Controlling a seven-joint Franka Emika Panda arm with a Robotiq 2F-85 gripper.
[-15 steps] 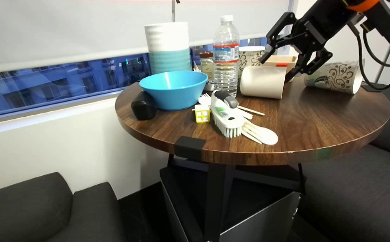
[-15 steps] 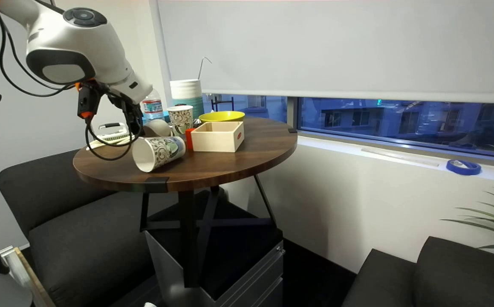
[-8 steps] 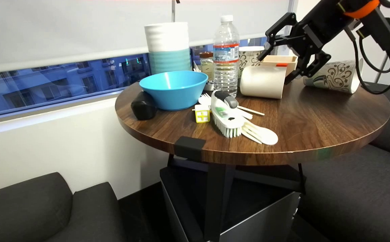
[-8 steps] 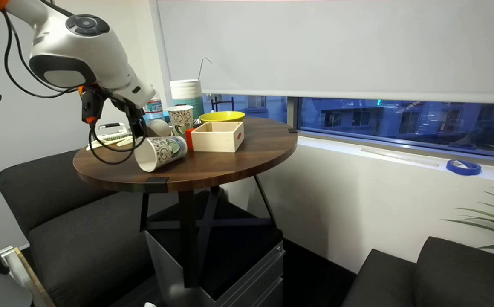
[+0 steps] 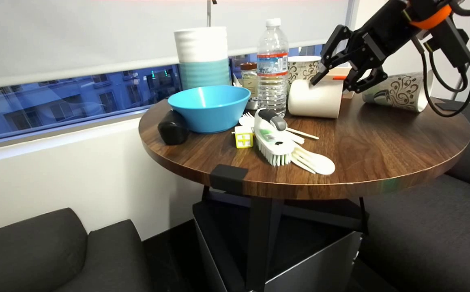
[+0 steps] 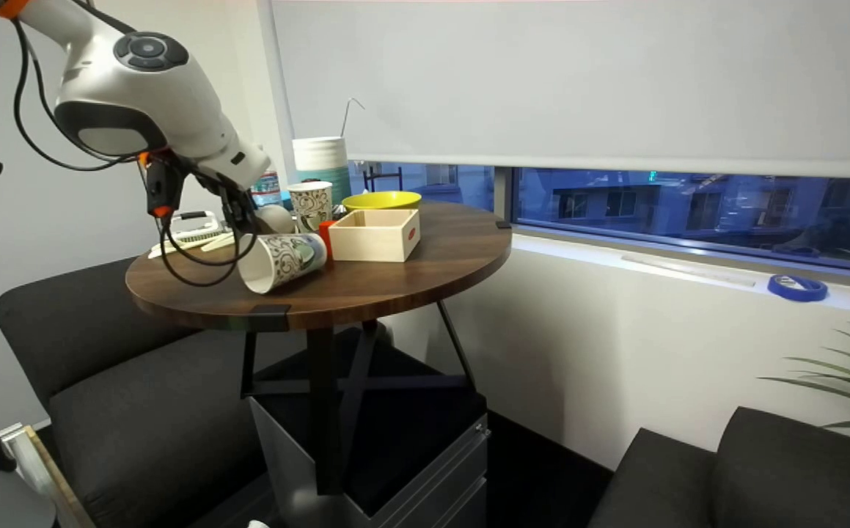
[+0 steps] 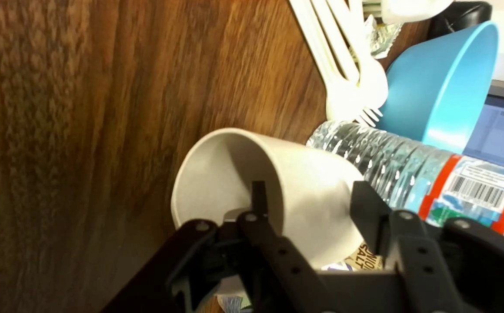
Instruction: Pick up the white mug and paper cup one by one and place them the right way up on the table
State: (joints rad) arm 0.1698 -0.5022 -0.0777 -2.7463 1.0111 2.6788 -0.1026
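The cream-white mug lies on its side on the round dark table; it shows in both exterior views. In the wrist view its mouth faces left and its wall lies between the fingers. My gripper is open, one finger at the mouth, apparently inside it, the other outside the wall. In an exterior view the gripper reaches over the mug's top; I cannot tell if the fingers touch it. The paper cup lies on its side below the arm, also in an exterior view.
A water bottle stands close behind the mug's base. Another patterned cup stands upright near a wooden box and yellow bowl. A blue bowl, scrub brush and white cutlery lie nearby.
My gripper has moved forward and down toward the mug. The mug has shifted slightly toward the bottle. The paper cup has slid a little toward the wooden box.
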